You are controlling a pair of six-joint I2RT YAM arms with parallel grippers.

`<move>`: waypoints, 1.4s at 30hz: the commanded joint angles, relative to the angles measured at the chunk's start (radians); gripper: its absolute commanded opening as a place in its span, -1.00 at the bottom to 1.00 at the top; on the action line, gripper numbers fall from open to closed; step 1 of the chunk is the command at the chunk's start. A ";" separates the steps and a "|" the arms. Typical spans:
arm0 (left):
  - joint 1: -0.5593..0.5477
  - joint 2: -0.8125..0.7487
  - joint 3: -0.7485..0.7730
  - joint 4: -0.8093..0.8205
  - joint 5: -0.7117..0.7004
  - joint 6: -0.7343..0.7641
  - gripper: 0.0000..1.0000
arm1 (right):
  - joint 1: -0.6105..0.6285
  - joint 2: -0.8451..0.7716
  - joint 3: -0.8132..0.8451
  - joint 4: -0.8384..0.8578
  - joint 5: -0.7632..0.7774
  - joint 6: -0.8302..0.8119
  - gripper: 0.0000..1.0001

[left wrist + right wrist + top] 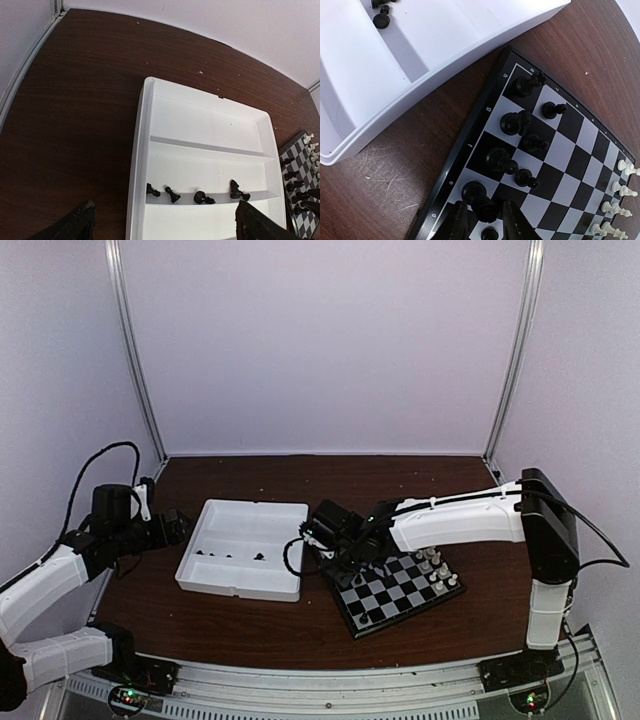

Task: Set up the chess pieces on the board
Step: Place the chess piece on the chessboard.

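The board (470,145) lies right of the white tray, and several black chess pieces (515,122) stand in its two rows nearest the tray. My right gripper (485,207) straddles a tall black piece (481,201) standing on an edge square. The jaws are slightly open, with a thin gap on each side of the piece. In the top view the right gripper (335,545) is at the left corner of the board (395,585). Several black pieces (202,198) lie tipped over in the tray. My left gripper (166,207) hangs wide open and empty just left of the tray, over the table.
The white partitioned tray (137,165) sits on the brown table between the two arms, also seen as the tray (240,585). White pieces (620,190) line the board's far side. The left gripper (180,525) is just left of the tray.
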 commanded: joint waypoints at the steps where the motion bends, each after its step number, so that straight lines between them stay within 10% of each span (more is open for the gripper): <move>1: -0.005 -0.006 0.017 -0.002 -0.028 -0.030 0.95 | 0.007 -0.024 0.026 0.004 0.025 -0.006 -0.44; 12: -0.004 -0.025 0.046 -0.143 -0.094 -0.064 0.95 | 0.007 -0.167 0.044 0.030 -0.042 -0.019 -0.28; 22: -0.005 0.224 0.166 -0.283 0.081 0.013 0.79 | 0.007 -0.240 0.083 0.016 -0.115 -0.029 -0.20; 42: -0.005 0.771 0.534 -0.434 -0.121 0.148 0.61 | -0.013 -0.268 0.088 0.041 -0.158 -0.086 -0.16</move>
